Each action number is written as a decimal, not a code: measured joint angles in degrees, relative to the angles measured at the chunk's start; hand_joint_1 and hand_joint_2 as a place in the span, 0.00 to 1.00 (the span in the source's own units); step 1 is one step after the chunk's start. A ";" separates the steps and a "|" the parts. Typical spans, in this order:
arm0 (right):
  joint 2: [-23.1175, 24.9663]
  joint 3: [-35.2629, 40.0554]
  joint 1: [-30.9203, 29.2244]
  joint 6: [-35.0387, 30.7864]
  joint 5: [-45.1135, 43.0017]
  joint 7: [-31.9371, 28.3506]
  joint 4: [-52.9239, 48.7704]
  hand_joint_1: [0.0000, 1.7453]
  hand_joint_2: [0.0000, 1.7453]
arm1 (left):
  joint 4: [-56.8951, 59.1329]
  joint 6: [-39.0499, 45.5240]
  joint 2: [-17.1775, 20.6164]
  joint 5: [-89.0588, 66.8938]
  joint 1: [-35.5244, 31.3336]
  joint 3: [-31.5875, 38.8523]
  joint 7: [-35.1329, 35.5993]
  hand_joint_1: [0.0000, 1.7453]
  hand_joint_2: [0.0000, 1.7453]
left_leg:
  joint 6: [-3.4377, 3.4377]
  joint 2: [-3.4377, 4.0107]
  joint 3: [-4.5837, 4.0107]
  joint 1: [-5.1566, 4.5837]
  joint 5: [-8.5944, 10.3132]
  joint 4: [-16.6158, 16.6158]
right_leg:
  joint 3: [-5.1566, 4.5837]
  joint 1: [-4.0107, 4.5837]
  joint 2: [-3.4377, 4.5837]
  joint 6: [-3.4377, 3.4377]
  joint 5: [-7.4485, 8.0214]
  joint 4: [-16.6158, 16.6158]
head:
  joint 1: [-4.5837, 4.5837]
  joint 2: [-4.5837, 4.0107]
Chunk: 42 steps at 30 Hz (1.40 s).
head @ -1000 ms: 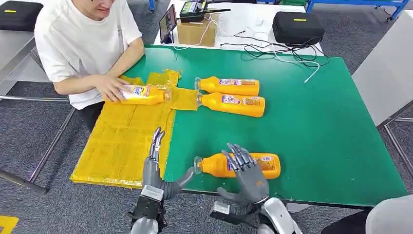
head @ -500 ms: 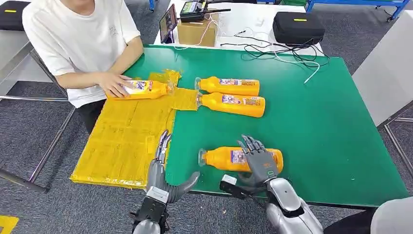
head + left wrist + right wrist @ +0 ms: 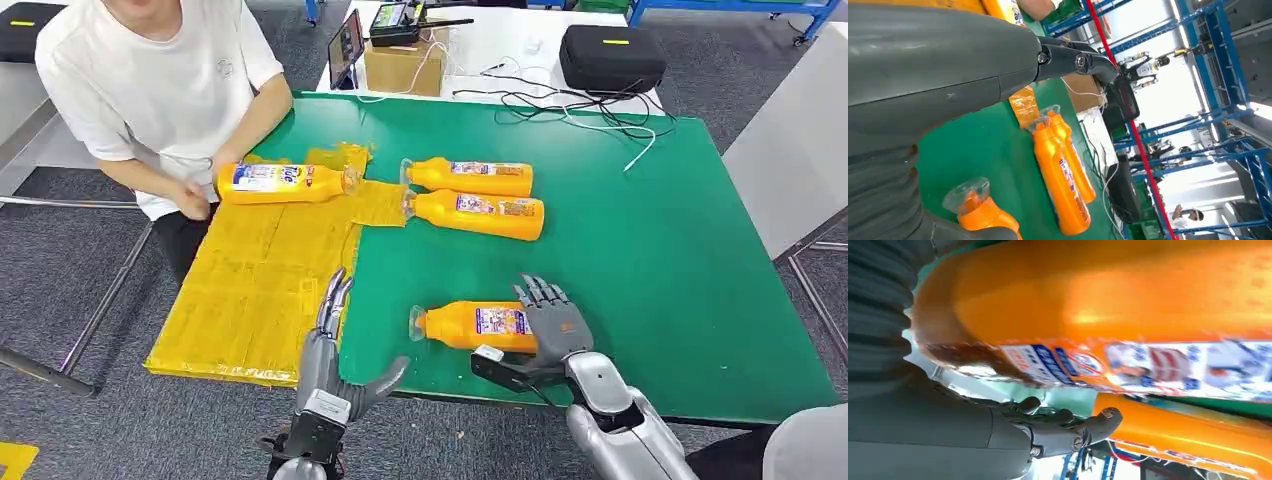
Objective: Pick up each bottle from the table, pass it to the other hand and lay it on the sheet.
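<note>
- The green table (image 3: 640, 250) carries a yellow sheet (image 3: 260, 290) draped over its left edge.
- A person (image 3: 150, 90) sits by the sheet's far end.
- One orange bottle (image 3: 285, 183) lies on the sheet; two more (image 3: 470, 177) (image 3: 480, 213) lie side by side at mid-table.
- The nearest bottle (image 3: 475, 325) lies near the front edge, its base under the right hand (image 3: 550, 322), whose fingers drape over it; a firm grasp cannot be told.
- The left hand (image 3: 335, 355) is released, fingers straight, thumb out.

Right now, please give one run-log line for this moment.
right hand: around near bottle, not lifted | left hand: open, waiting | yellow sheet: one bottle
</note>
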 measured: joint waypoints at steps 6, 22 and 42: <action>-1.07 -0.28 0.39 2.09 4.30 4.81 -1.57 0.00 1.00 | -0.79 0.22 0.00 -0.41 0.57 0.18 0.70 0.00 1.00 | 0.00 0.01 0.00 0.01 0.00 0.00 | -0.01 0.01 0.00 0.00 0.00 0.00 | -0.02 0.00; 1.60 -2.64 -6.08 3.54 -13.59 -11.09 12.21 1.00 1.00 | -0.90 -4.33 -0.26 -0.41 -0.67 -0.35 1.42 0.00 1.00 | 0.00 0.62 0.42 0.02 -0.02 -0.02 | 0.16 0.04 0.39 -0.16 0.15 -0.02 | 0.00 0.00; 12.41 -9.81 7.11 -2.49 -39.78 -33.81 2.85 1.00 1.00 | 0.00 -5.99 -0.07 17.31 -2.03 -2.84 -5.07 0.00 1.00 | -0.02 0.53 0.00 0.08 0.01 -0.04 | -0.16 0.09 0.38 -0.27 0.23 0.02 | 0.00 0.00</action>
